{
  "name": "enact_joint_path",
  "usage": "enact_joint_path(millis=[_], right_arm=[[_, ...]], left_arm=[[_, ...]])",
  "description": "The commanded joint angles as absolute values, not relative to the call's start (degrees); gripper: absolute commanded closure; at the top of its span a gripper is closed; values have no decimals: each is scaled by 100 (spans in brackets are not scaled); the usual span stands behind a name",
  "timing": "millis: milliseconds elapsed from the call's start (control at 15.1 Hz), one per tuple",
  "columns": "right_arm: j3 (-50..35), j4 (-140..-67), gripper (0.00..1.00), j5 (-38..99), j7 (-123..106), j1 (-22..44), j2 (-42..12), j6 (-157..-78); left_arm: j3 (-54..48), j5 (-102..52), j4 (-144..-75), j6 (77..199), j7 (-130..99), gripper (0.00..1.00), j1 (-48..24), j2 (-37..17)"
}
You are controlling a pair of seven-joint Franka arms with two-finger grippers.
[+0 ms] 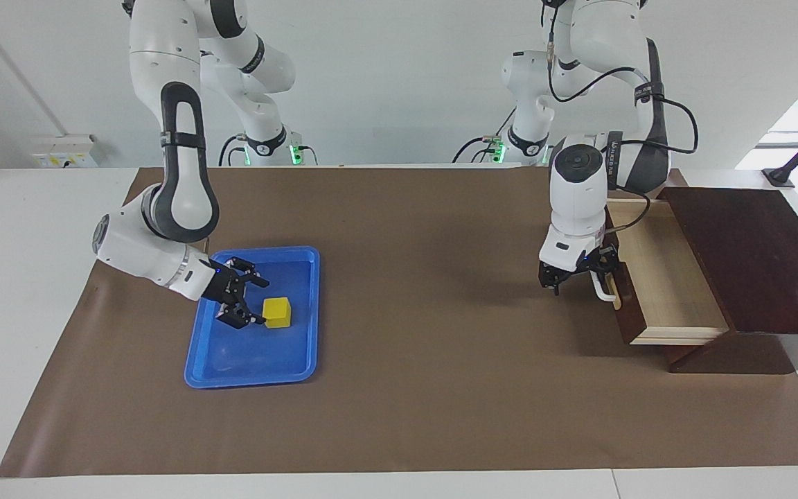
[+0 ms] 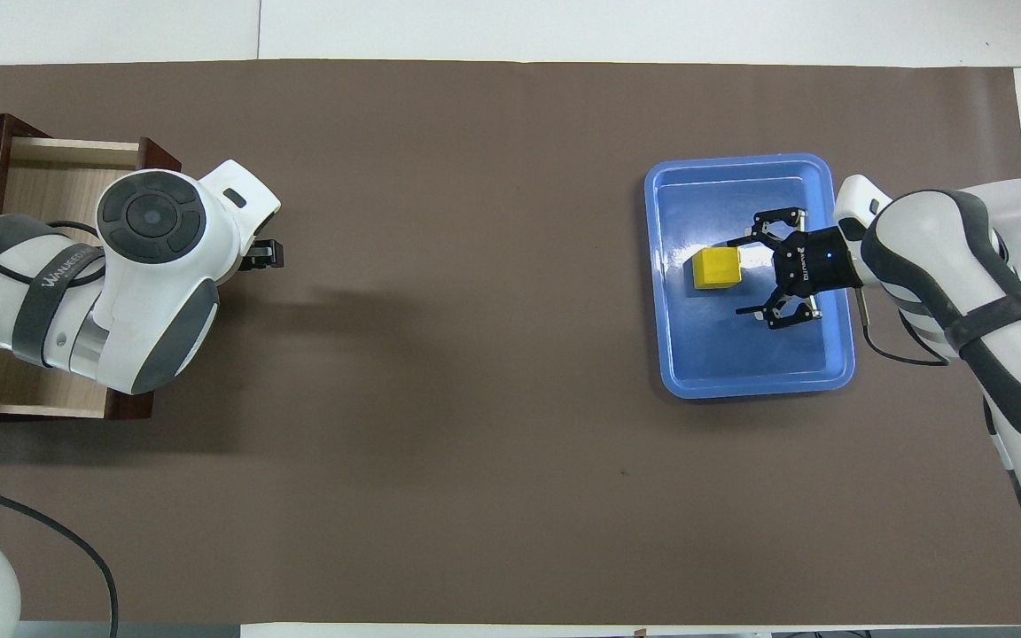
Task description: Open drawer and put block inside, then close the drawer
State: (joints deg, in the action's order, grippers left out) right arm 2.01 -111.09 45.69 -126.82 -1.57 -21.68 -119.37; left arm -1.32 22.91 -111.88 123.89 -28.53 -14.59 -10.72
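Drawer (image 1: 662,277) open above brown mat (image 1: 427,388)

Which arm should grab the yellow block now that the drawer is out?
Right. The right gripper hangs open in the blue tray beside the block. The left gripper is at the drawer handle.

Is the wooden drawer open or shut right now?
Open: the drawer is pulled out of its box, pale inside showing, left hand at its handle.
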Motion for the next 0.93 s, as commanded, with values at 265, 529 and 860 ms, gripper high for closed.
enact_joint_path(millis=[265, 529, 860], right_arm=[[211, -11276, 0, 4834, -13025, -97, -2162, -12120], [211, -11347, 48, 4860, -13052, -97, -2153, -12278], [211, -11294, 100, 4869, -13087, -97, -2153, -12322]], left_arm=[[-97, 1556, -9766, 10813, -2953, 0, -1521, -1187], [-62, 856, -9475, 10206, -3276, 0, -1521, -994], [-35, -95, -9483, 10169, -5444, 0, -1328, -511]])
